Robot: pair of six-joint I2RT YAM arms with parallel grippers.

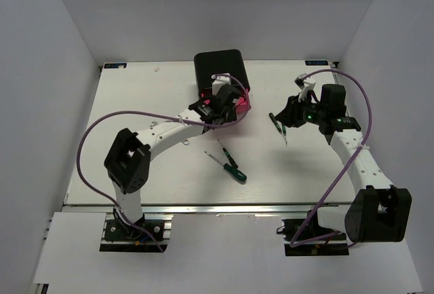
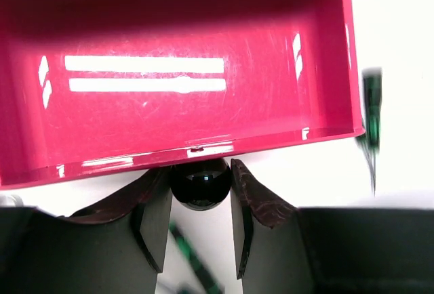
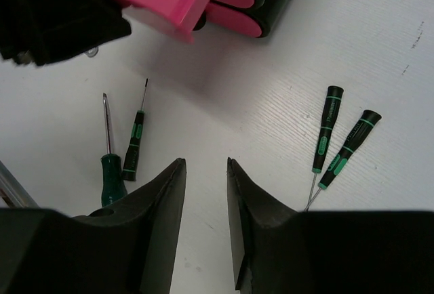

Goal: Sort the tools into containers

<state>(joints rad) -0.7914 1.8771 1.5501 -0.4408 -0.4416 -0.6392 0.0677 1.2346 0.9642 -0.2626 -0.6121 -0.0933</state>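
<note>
The black chest [image 1: 218,69] stands at the back middle. Its top pink drawer [image 2: 183,104] is pulled out and looks empty inside. My left gripper [image 2: 199,192] is shut on the drawer's dark round knob [image 2: 199,183]; in the top view it [image 1: 229,106] sits at the drawer front. My right gripper [image 3: 205,162] is open and empty above the table, near two pairs of screwdrivers. One pair [image 3: 336,141] lies under it, the other [image 3: 122,152] to its left. A small silver piece [image 1: 184,146], perhaps the wrench, lies by my left forearm.
The two lower pink drawers [image 3: 234,19] are shut in the chest. In the top view one screwdriver pair [image 1: 278,126] lies under my right gripper [image 1: 285,114] and the other [image 1: 227,162] at mid table. White walls enclose the table on three sides.
</note>
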